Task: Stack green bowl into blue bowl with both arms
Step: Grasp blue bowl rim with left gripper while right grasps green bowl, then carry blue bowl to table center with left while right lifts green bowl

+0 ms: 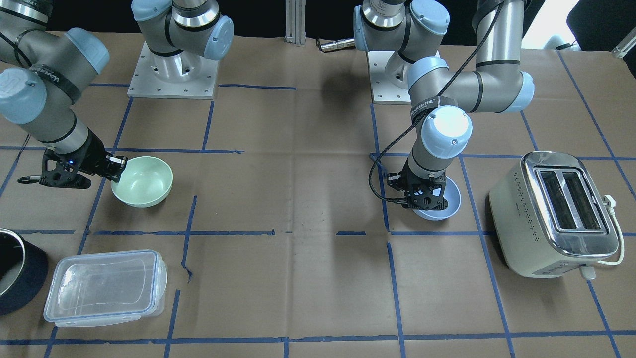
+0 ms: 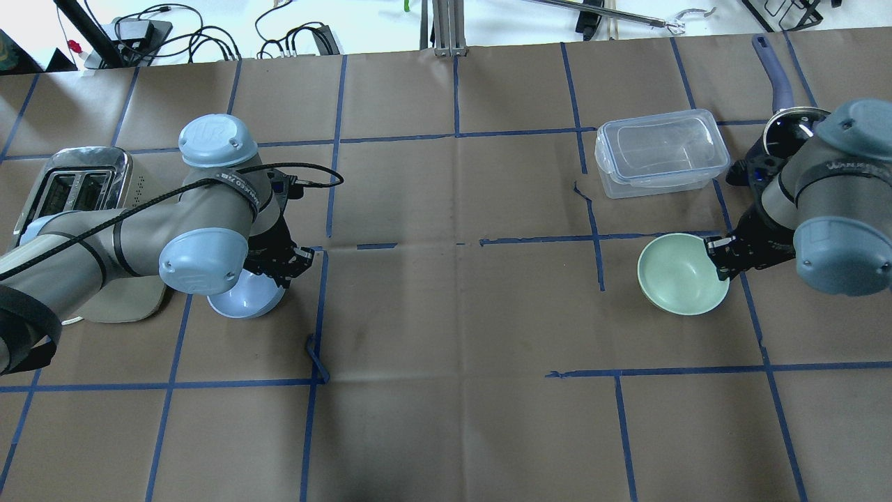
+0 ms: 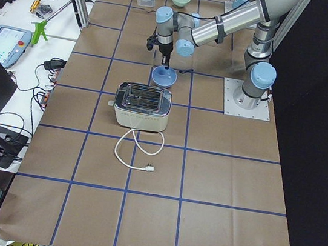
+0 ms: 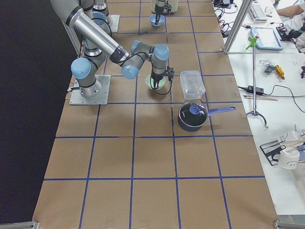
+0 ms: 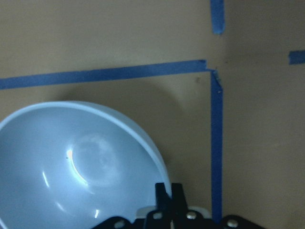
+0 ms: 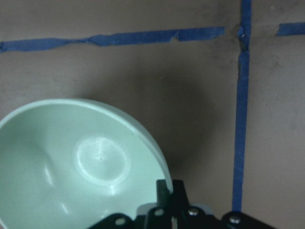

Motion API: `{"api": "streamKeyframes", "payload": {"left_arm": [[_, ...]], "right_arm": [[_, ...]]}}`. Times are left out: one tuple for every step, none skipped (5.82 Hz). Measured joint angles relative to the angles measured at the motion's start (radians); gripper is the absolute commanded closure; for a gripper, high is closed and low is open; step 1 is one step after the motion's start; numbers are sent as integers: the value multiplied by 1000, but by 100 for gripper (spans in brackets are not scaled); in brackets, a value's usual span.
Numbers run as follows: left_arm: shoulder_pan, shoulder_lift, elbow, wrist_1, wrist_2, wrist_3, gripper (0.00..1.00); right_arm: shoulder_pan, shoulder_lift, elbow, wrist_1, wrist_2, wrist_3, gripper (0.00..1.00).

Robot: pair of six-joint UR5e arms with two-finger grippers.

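Observation:
The pale mint-green bowl [image 1: 144, 181] sits on the right side of the overhead view [image 2: 679, 273]. My right gripper [image 1: 117, 166] is shut on its rim, as the right wrist view shows [image 6: 170, 188], with the bowl's inside [image 6: 81, 167] to the left of the fingers. The light blue bowl [image 1: 451, 199] lies on the left side of the overhead view [image 2: 244, 303], next to the toaster. My left gripper [image 2: 289, 261] is shut on its rim, seen in the left wrist view [image 5: 170, 191] beside the bowl's inside [image 5: 81, 162]. The two bowls are far apart.
A cream and chrome toaster [image 1: 556, 214] with a white cord stands beside the blue bowl. A clear lidded container [image 1: 104, 287] and a dark pot [image 1: 15, 268] stand near the green bowl. Blue tape lines cross the brown table cover [image 2: 453, 314].

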Motion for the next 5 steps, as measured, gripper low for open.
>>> {"api": "streamKeyframes", "payload": {"left_arm": [[-50,-9,53,-14,-2,-47,99],[-124,-28,127,-25,-27,-133,99],[-214,-63,209,-28,-55,-217,98],[-312,-119,289,-25,-64,-297,96],[-390,-182,363,-19,-70,-355,95]], "right_arm": [[21,-1,-123,149,4,8,92],[70,-2,-252,293,7,41,92],[142,-2,-355,397,8,109,92],[213,-1,-446,487,9,193,92],[258,0,-517,563,18,258,92]]}}
